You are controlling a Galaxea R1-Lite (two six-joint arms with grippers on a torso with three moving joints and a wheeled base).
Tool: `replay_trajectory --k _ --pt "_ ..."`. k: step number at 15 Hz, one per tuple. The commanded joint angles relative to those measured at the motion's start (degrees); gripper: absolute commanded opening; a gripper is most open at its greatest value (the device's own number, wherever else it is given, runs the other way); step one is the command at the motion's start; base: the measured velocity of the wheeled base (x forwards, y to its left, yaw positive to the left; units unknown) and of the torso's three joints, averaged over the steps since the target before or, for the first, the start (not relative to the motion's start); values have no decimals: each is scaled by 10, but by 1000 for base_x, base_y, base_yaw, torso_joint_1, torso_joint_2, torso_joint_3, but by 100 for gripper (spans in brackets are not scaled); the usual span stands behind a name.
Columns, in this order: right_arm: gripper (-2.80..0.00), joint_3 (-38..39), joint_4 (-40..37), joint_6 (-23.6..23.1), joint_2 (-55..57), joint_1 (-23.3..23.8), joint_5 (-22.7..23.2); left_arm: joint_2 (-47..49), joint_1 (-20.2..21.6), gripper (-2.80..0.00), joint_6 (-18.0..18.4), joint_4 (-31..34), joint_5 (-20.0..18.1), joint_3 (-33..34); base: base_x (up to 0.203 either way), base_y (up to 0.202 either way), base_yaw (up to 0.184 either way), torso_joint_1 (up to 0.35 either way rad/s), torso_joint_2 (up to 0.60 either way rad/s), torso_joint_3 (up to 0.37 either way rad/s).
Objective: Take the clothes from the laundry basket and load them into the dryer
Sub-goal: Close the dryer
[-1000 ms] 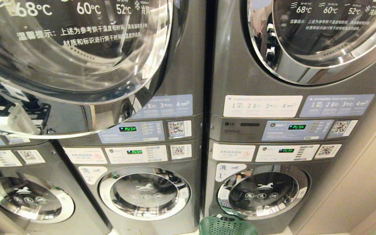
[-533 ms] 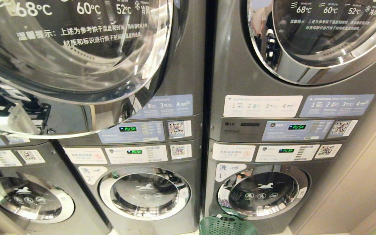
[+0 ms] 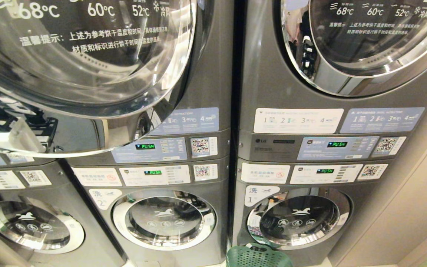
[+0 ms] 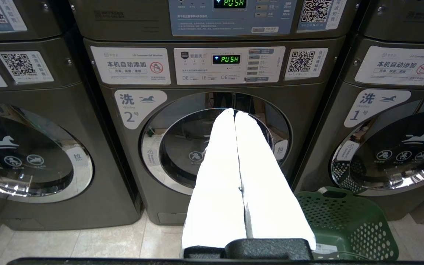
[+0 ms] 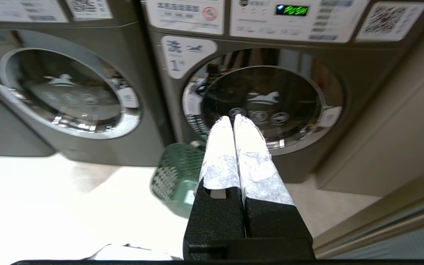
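The green laundry basket (image 3: 258, 256) stands on the floor in front of washer number 1, between the two lower doors; it also shows as the basket (image 4: 344, 221) and the basket (image 5: 177, 173). No clothes are visible in it or anywhere else. The dryers are the upper drums: the left dryer's glass door (image 3: 80, 55) looks swung out towards me, while the right dryer's door (image 3: 365, 37) is closed. My left gripper (image 4: 234, 111) is shut and empty, pointing at washer 2. My right gripper (image 5: 233, 118) is shut and empty, facing washer 1 above the basket. Neither arm is in the head view.
Three grey stacked machines stand side by side, with lit control panels (image 3: 150, 146) between the upper and lower drums. A beige wall (image 3: 421, 207) closes the right side. Pale tiled floor (image 4: 87, 243) lies in front of the washers.
A white tip that showed at the lower right edge of the head view a second ago has gone out of sight. Machines and basket stay where they were.
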State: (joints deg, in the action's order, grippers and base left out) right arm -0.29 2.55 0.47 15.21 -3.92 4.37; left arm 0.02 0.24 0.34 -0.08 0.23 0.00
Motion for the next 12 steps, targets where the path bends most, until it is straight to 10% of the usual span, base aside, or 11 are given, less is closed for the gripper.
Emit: replay_trajectory --k 1,12 --pt "-280 1 0 19 20 -34 -6 0 0 -280 0 0 0 0 0 0 0 0 0 0" --pt "-280 3 2 22 -5 23 -10 0 0 -280 0 -1 0 0 0 0 0 0 0 0"
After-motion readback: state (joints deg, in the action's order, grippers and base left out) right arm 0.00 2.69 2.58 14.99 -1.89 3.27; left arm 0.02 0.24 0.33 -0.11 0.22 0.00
